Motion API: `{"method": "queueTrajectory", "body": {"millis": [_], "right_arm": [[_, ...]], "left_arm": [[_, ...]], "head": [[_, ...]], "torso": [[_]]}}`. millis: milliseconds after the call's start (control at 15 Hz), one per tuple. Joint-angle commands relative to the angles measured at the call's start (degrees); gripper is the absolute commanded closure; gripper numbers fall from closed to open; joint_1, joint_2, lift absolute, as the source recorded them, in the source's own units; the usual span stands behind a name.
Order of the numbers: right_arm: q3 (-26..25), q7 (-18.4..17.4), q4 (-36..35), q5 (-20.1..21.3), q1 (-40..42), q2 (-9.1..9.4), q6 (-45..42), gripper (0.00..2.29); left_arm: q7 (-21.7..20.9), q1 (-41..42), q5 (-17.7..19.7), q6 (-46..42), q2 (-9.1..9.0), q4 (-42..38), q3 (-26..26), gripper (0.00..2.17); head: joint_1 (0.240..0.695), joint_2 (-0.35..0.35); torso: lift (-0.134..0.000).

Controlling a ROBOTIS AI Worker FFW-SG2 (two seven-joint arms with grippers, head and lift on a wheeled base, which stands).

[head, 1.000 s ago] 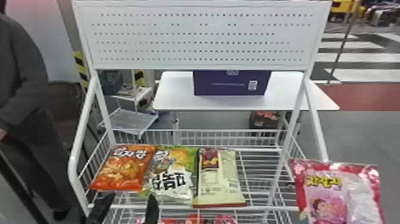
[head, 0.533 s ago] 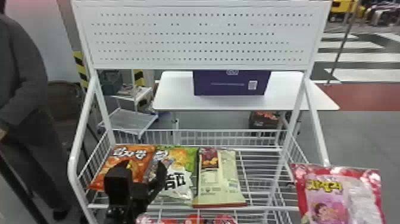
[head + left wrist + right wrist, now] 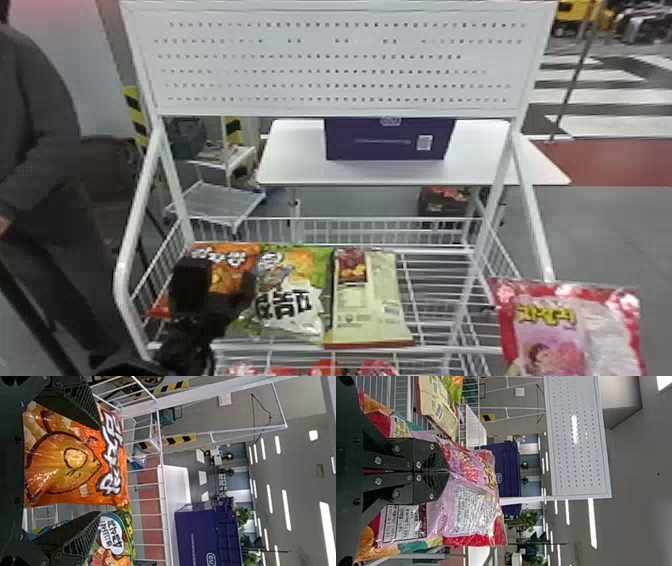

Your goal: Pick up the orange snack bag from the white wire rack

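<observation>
On white wire rack (image 3: 123, 280), at left end of row: orange snack bag (image 3: 79, 459), glossy, plump, film creased. Bold white lettering outlined dark along upper part; below, golden cartoon figure with thick dark outline. Green-and-white snack bag (image 3: 310, 320) just beside. Left gripper (image 3: 220, 272) over orange snack bag, jaws spread, unclenched. Right gripper (image 3: 448, 471) clamps red-and-pink snack bag (image 3: 470, 510).
</observation>
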Motion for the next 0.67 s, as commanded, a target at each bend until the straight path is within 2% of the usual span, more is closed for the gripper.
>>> {"method": "queueTrajectory", "body": {"millis": [0, 67, 133, 267, 333, 400, 467, 600], "right_arm": [[0.0, 0.0, 0.1, 0.0, -0.1, 0.09, 0.0, 2.25], [0.0, 0.0, 0.1, 0.0, -0.1, 0.09, -0.1, 2.25], [0.0, 0.0, 0.0, 0.0, -0.1, 0.09, -0.1, 2.25], [-0.1, 0.0, 0.1, -0.1, -0.1, 0.09, -0.1, 2.25], [-0.2, 0.0, 0.0, -0.1, -0.1, 0.09, -0.1, 2.25], [-0.2, 0.0, 0.0, -0.1, -0.1, 0.09, -0.1, 2.25], [-0.2, 0.0, 0.0, -0.1, 0.0, 0.09, -0.1, 2.25], [-0.4, 0.0, -0.1, -0.1, 0.0, 0.0, -0.3, 2.25]], "left_arm": [[-0.7, -0.6, -0.1, 0.0, 0.11, 1.3, 0.8, 0.14], [-1.0, -0.8, -0.1, 0.7, 0.11, 1.9, 1.0, 0.17], [-1.5, -1.0, -0.1, 1.8, 0.11, 1.9, 1.1, 0.3], [-3.9, -1.2, 0.0, 3.2, 0.28, 1.8, 1.6, 0.73], [-4.5, -1.3, 0.7, 4.8, 0.19, 1.8, 1.6, 1.24], [-3.9, -1.2, 0.7, 4.8, 0.11, 1.7, 1.7, 1.84], [-3.3, -1.0, 0.5, 4.8, 0.11, 1.6, 1.7, 2.15], [-2.5, -0.5, 0.4, 3.7, 0.02, 1.2, 1.6, 2.15]], "head": [[0.499, 0.0], [0.499, 0.0], [0.499, 0.0], [0.499, 0.0], [0.499, 0.0], [0.499, 0.0], [0.499, 0.0], [0.499, 0.0]], "torso": [[0.0], [0.0], [0.0], [0.0], [0.0], [0.0], [0.0], [0.0]]}}
